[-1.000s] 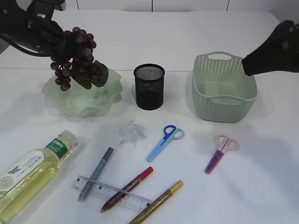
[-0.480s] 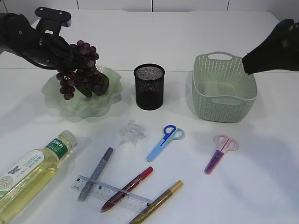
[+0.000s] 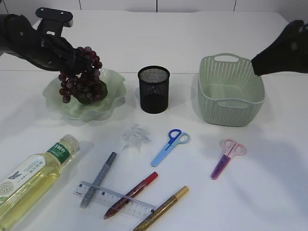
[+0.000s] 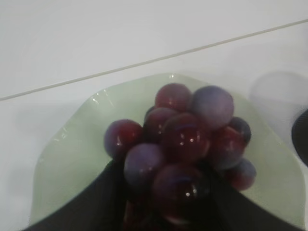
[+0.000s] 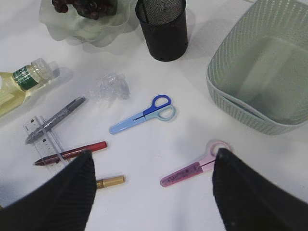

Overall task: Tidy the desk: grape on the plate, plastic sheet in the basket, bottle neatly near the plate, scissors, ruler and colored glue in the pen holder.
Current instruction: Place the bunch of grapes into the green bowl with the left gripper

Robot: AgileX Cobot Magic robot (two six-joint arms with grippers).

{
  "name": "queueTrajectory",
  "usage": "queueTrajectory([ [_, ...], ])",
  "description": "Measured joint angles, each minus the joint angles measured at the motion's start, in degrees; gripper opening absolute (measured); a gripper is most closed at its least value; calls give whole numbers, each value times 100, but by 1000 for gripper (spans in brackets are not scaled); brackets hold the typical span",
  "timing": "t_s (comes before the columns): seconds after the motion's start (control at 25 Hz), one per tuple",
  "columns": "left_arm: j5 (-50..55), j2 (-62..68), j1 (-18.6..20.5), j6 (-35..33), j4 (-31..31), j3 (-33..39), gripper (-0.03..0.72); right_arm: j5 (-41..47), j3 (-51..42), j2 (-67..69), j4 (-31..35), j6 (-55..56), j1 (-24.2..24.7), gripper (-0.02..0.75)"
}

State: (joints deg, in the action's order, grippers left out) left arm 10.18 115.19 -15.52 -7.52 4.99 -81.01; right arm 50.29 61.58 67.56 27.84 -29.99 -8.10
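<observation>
**Grape bunch at the plate, right arm raised over the desk items**

Left gripper (image 4: pixel 166 211): the two dark fingers (image 4: pixel 103 197) flank the lower part of the bunch of dark red and purple grapes (image 3: pixel 79 72). The bunch lies directly ahead of the fingers and its lower berries reach into the pale green translucent wavy-edged plate (image 3: pixel 115 91), which lies beneath the gripper. Whether the fingers clamp the bunch or have let it go cannot be told from the views.

Right gripper (image 5: pixel 151 192): the jaws stand wide apart and grasp nothing. It is held high above the table. Positions relative to this gripper:

- Between and just ahead of the fingers: pink and purple scissors (image 5: pixel 192 166)
- Further ahead, left of centre: blue scissors (image 5: pixel 142 115)
- Ahead and right: light green woven plastic basket (image 5: pixel 260 72)
- Far ahead: black mesh pen holder (image 5: pixel 163 26), standing upright between the plate and the basket
- Ahead and left: crumpled clear plastic sheet (image 5: pixel 109 86)
- Left: clear ruler (image 5: pixel 48 139), with the grey glitter glue pen (image 5: pixel 55 120) and the red glue pen (image 5: pixel 70 152) lying across it
- Beside the left finger: gold glue pen (image 5: pixel 109 181), partly hidden
- Far left: clear plastic bottle of yellow liquid (image 5: pixel 21 84), lying on its side, cap end toward the plate
</observation>
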Motion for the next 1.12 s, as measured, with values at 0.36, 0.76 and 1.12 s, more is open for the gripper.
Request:
queueTrajectory([
  [0.36,-78,0,0,0,172,-11,430,-4,0,0,-48,0,0,584],
  [0.76,-107,-27,0,4,241,-29,485,-48,0,37,-70,0,0,584],
  [1.12,1108,-661,0,4,-450,-70,485,307,0,229,-222,0,0,584],
])
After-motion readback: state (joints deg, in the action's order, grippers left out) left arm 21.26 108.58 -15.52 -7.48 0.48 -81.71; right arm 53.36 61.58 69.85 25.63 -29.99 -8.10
